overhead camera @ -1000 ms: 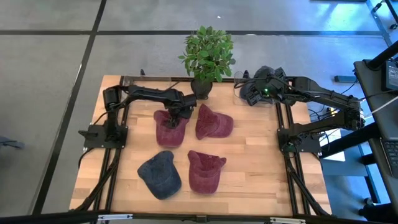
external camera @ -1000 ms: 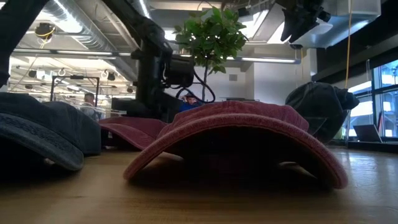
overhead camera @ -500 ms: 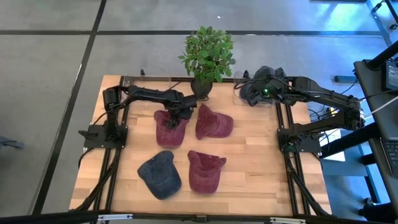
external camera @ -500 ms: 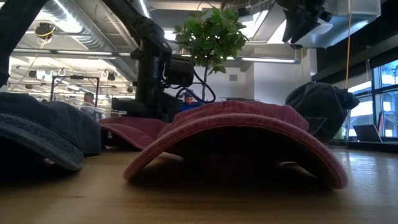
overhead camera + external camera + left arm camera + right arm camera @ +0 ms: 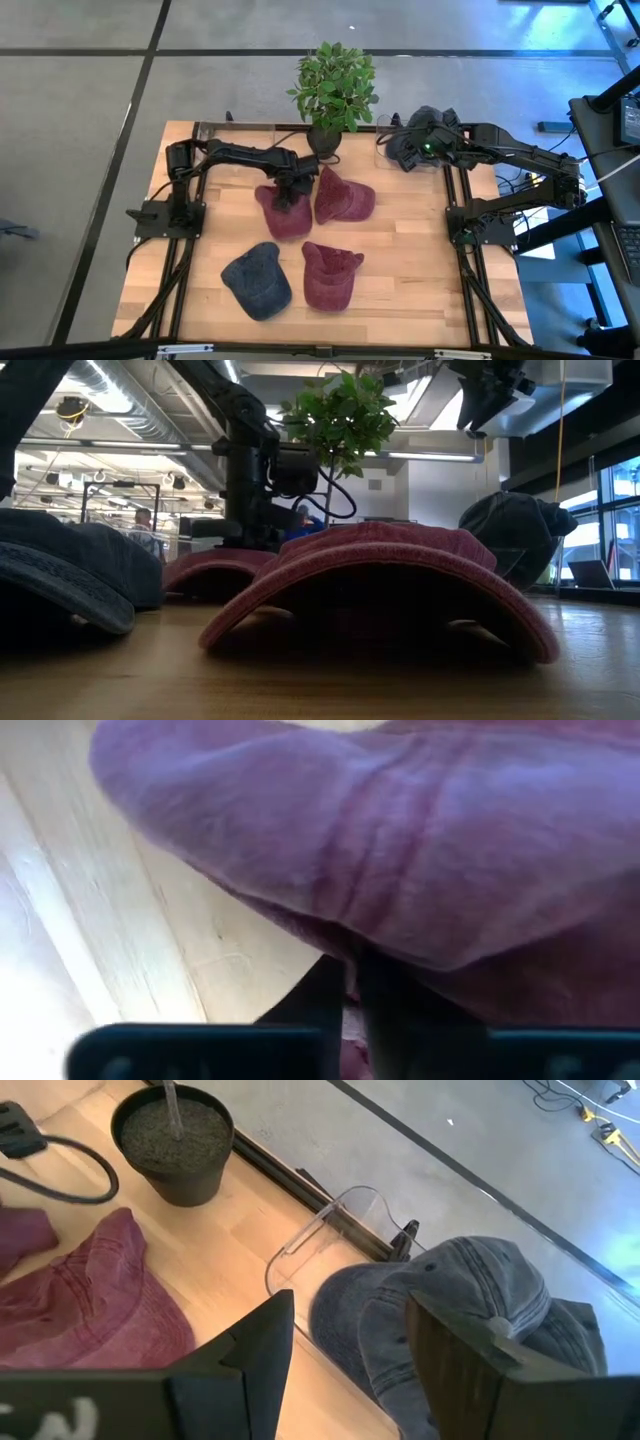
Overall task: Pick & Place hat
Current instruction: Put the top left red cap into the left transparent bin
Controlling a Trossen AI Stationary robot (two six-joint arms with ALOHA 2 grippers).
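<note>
A maroon hat (image 5: 283, 214) lies on the wooden table, left of centre, and my left gripper (image 5: 291, 187) is shut on its far end. A second maroon hat (image 5: 344, 198) lies just to its right. A third maroon hat (image 5: 330, 275) and a dark blue hat (image 5: 257, 282) lie nearer the front edge. My right gripper (image 5: 345, 1348) hangs open at the far right, above a pile of grey hats (image 5: 455, 1305) and touching nothing. My left gripper pinches a fold of the maroon hat's cloth (image 5: 350, 970) at the hat's far end between its two shut fingers. The fingers come from above, pointing down. The rest of the hat (image 5: 213, 568) lies on the table.
A potted plant (image 5: 332, 92) stands at the far edge, close behind the left gripper. A clear container (image 5: 325, 1230) holds the grey hats at the far right. Bare wood shows along the table's right side and near edge (image 5: 420, 260).
My left gripper has shut on the maroon hat's far end and gone a little toward the table's right edge. The hat has slid with it along the table and its far part has bunched up.
</note>
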